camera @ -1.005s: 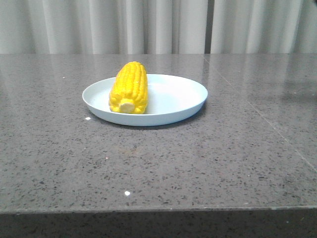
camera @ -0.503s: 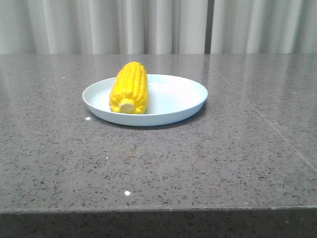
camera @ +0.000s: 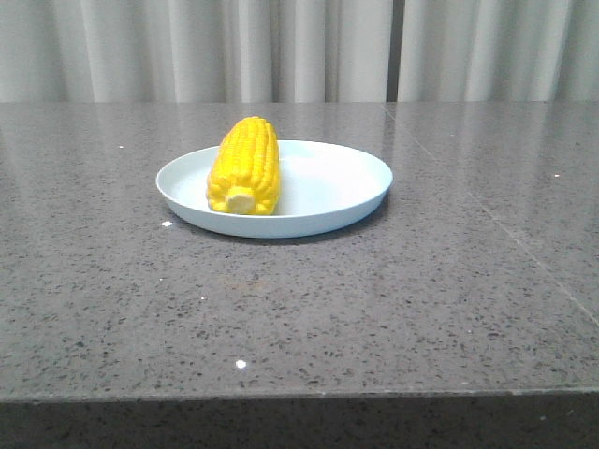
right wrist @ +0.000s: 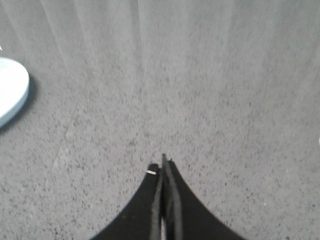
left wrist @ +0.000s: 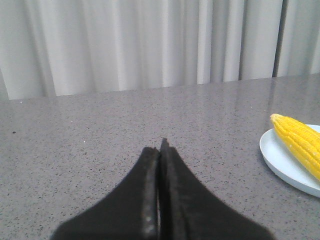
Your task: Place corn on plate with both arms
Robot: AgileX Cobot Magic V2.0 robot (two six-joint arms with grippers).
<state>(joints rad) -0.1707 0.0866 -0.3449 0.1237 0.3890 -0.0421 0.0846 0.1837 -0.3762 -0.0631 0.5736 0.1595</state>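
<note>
corn (camera: 244, 166) lies on plate (camera: 328, 187) — both hands seemingly closed, empty

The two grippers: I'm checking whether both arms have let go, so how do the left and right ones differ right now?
The left gripper looks level across the table toward the curtain; the right gripper is tilted down at bare tabletop. The left wrist view shows the corn lying on the plate; the right wrist view catches only the plate's edge. Both are shut, empty and away from the plate.
</note>
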